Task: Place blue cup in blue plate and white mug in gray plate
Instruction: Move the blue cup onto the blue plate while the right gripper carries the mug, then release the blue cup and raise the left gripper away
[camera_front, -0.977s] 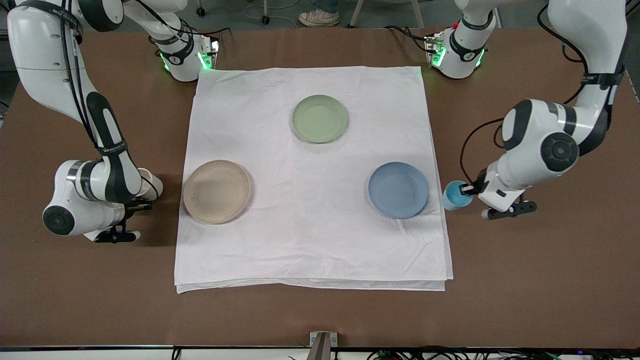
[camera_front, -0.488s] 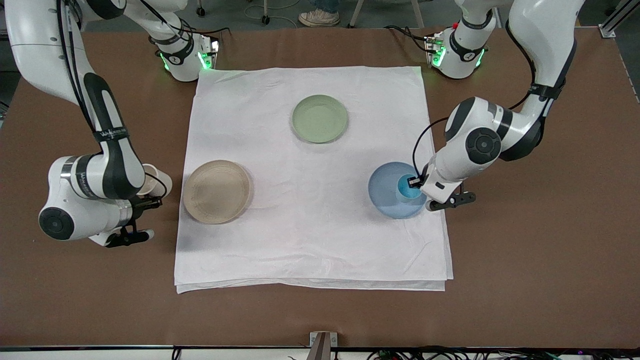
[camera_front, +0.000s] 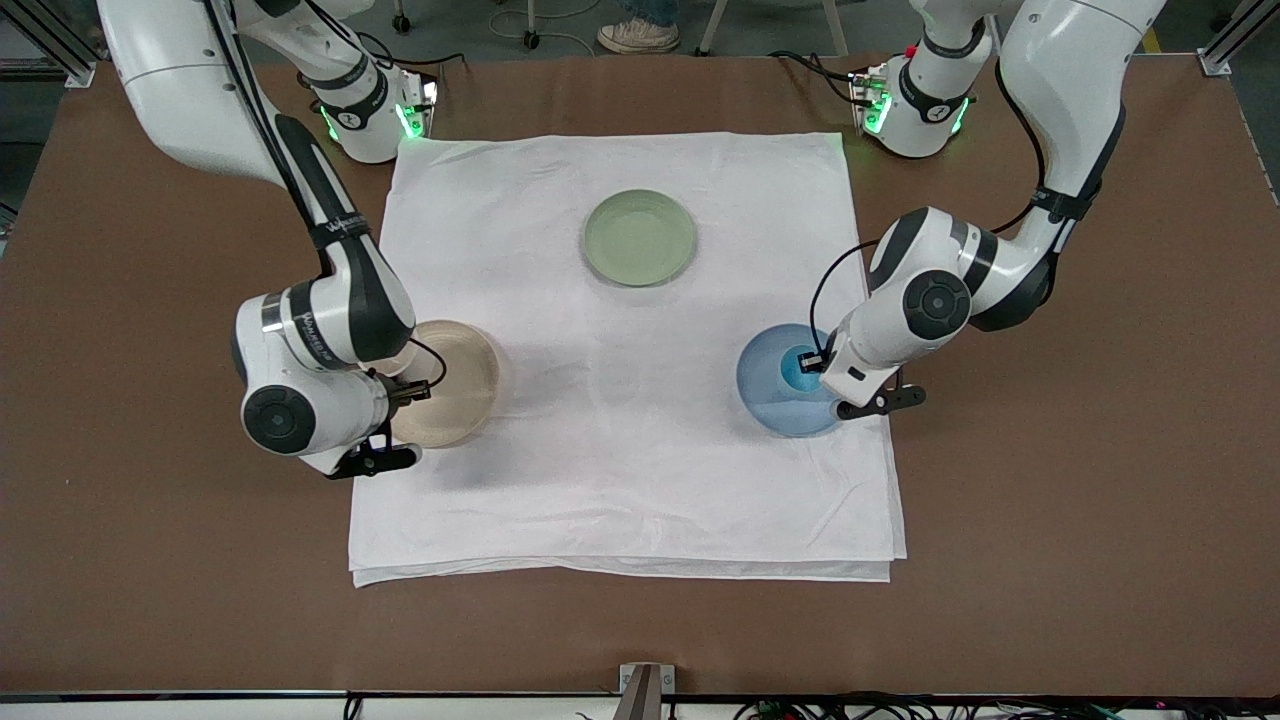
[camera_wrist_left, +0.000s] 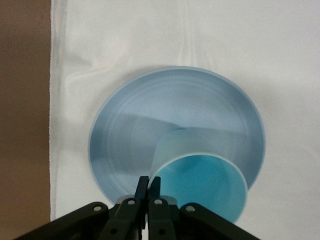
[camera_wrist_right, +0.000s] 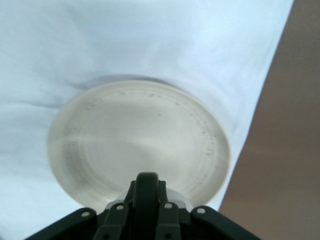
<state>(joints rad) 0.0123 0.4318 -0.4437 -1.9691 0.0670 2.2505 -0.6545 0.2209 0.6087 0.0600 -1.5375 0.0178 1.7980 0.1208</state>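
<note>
My left gripper (camera_front: 812, 364) is shut on the rim of the blue cup (camera_front: 798, 370) and holds it over the blue plate (camera_front: 765, 395). In the left wrist view the cup (camera_wrist_left: 200, 182) sits tilted over the plate (camera_wrist_left: 170, 110), with the fingers (camera_wrist_left: 149, 185) pinching its rim. I cannot tell whether it touches the plate. My right gripper (camera_front: 405, 392) is over the edge of the gray plate (camera_front: 462, 385). The arm hides most of the white mug. In the right wrist view the gripper (camera_wrist_right: 146, 200) is shut on the mug's black handle (camera_wrist_right: 146, 185) above the plate (camera_wrist_right: 140, 135).
A pale green plate (camera_front: 640, 237) lies on the white cloth (camera_front: 620, 480), farther from the front camera than the other two plates. The brown table (camera_front: 1050, 550) shows all round the cloth.
My right arm has carried the white mug from the bare table to over the gray plate's edge. My left gripper has brought the blue cup from beside the cloth to over the blue plate.
</note>
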